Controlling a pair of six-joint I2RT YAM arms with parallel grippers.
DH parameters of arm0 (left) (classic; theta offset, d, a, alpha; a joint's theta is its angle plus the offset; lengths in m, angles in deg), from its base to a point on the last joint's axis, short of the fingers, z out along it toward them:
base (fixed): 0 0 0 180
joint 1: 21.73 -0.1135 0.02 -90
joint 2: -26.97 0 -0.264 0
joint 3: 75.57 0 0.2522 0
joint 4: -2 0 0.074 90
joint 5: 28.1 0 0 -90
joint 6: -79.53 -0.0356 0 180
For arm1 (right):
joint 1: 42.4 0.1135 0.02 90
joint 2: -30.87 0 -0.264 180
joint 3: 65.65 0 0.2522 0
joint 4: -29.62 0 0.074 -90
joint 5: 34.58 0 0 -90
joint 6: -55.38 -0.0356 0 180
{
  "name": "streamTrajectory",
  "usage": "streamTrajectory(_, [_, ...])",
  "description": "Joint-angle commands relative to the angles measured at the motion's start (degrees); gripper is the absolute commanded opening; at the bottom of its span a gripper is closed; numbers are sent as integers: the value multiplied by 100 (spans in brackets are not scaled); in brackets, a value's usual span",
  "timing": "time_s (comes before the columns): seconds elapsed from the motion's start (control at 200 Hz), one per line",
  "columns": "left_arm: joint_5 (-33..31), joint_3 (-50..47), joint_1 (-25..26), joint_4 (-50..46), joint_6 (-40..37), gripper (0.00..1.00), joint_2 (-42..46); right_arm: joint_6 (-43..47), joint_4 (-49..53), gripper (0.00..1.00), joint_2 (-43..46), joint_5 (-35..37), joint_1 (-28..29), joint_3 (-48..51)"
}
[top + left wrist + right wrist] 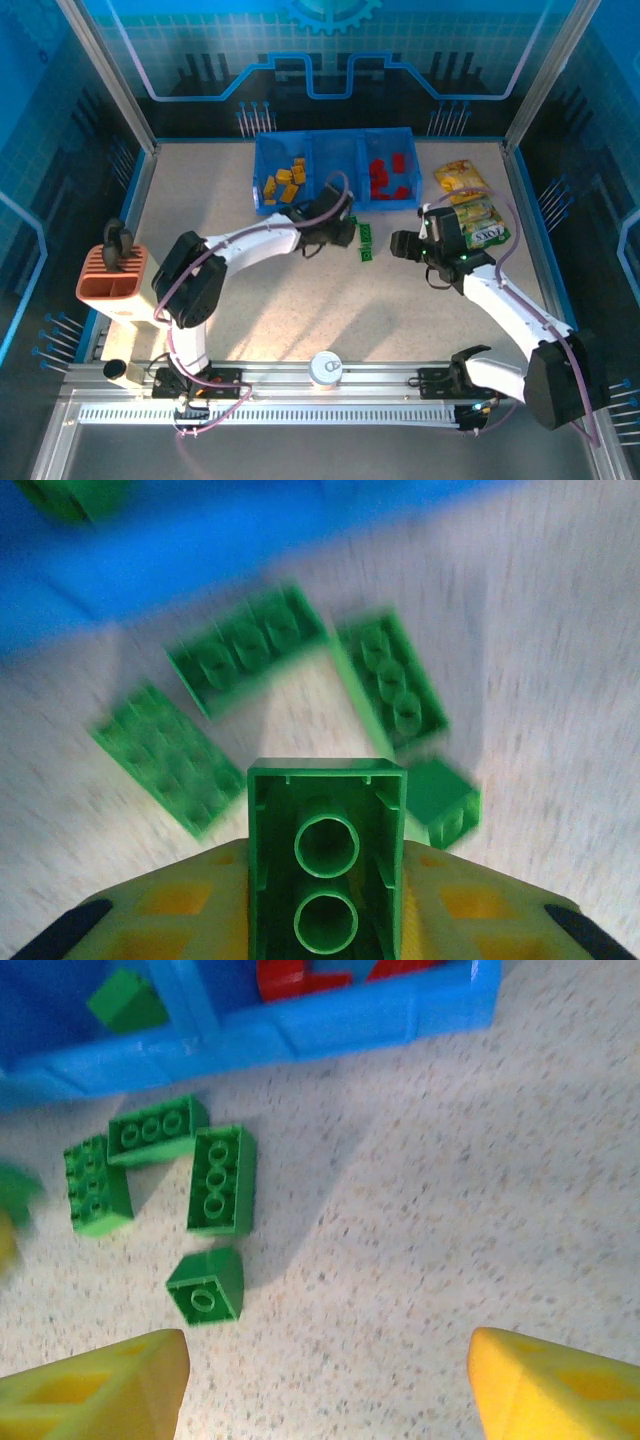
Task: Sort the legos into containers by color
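Observation:
My left gripper (326, 865) is shut on a green lego (326, 810), held underside up between its yellow fingers (180, 905), well above the table. Several more green legos (245, 648) lie loose on the table beyond it, in front of the blue tray (335, 205). From above, the left gripper (340, 228) is by the tray's front wall, next to the green legos (365, 242). The tray's left container holds yellow-orange legos (285, 182) and its right one red legos (390, 175). One green lego (125, 1000) lies in the middle container. My right gripper (325, 1390) hovers open, right of the green legos (220, 1180).
Yellow and green snack packets (470, 205) lie right of the tray, behind the right arm. An orange ribbed holder (112, 275) stands at the table's left edge. A white round knob (325, 367) sits on the front rail between the arm bases.

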Motion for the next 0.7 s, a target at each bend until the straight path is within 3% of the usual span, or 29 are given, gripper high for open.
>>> streamTrajectory(0.0, [-6, 654, -349, -125, -192, 34, 11, -175, -4, 75, 76, -1, 290, 269])
streamTrajectory(0.335, [69, 2768, -1020, -704, -380, 35, -1210, -823, -91, 74, 171, 363, 1365, 1029])
streamTrajectory(0.69, [73, 3979, -1252, -1217, -582, 38, -2223, -1213, -160, 74, 61, 521, 2113, 1310])
